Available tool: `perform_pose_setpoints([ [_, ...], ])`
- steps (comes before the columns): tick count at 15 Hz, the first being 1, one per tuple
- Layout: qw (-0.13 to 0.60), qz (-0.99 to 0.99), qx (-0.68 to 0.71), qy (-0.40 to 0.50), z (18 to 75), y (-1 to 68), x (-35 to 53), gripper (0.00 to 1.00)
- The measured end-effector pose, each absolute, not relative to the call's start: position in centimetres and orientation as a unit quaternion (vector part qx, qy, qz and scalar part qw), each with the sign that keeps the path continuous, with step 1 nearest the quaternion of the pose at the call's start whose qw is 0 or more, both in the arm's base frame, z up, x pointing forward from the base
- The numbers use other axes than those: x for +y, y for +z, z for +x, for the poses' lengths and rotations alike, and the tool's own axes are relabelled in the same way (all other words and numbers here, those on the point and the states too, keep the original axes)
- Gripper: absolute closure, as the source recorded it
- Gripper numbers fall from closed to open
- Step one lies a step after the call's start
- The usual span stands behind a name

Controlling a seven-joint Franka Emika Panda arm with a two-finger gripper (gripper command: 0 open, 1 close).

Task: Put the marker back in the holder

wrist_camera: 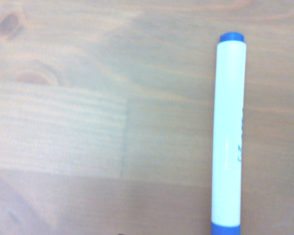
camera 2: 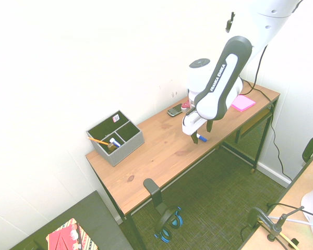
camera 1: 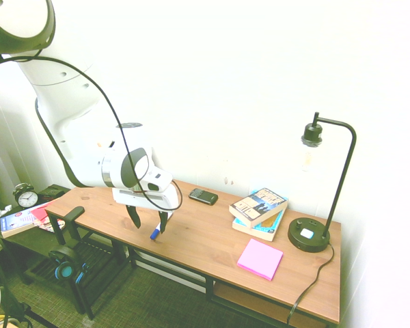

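headphones, black with blue pads (camera 2: 167,221), hung from a hook under the front edge of the brown wooden desk (camera 2: 156,156), nearest the second exterior camera. slim white-barrelled marker with blue ends (camera 1: 154,234) was at the desk's front edge, about midway along it; in both exterior views it appeared to lie on the wood directly under the white arm's two-finger gripper (camera 1: 149,223). jaws stood apart, one dark finger on each side of the marker, not clamped on it. whether the fingertips touched the wood could not be told. wrist view showed the marker's (wrist_camera: 229,134) long axis running straight out from the camera's lower edge, wood grain crossing it. judged: the jaws straddle the barrel across its width, so closing should catch it. small grey rectangular organiser box with dividers (camera 2: 116,137) sat at the far end of the desk near the back edge, well apart from the gripper, an orange pencil (camera 2: 99,141) inside. phone, books, pink pad and lamp lay toward the other end.
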State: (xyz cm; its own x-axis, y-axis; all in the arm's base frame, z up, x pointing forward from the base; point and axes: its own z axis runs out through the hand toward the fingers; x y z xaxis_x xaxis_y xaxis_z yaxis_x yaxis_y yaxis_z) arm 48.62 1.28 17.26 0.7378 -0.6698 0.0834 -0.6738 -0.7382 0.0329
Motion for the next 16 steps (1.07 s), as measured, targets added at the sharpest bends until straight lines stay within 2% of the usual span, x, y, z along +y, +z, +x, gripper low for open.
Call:
perform_pose_setpoints([
  [5, 0.025, 0.932, -0.36, 0.034, 50.4, 16.4, 1.7, 1.0],
  [16, 0.019, 0.93, -0.366, 0.022, 50.4, 15.5, 1.4, 1.0],
])
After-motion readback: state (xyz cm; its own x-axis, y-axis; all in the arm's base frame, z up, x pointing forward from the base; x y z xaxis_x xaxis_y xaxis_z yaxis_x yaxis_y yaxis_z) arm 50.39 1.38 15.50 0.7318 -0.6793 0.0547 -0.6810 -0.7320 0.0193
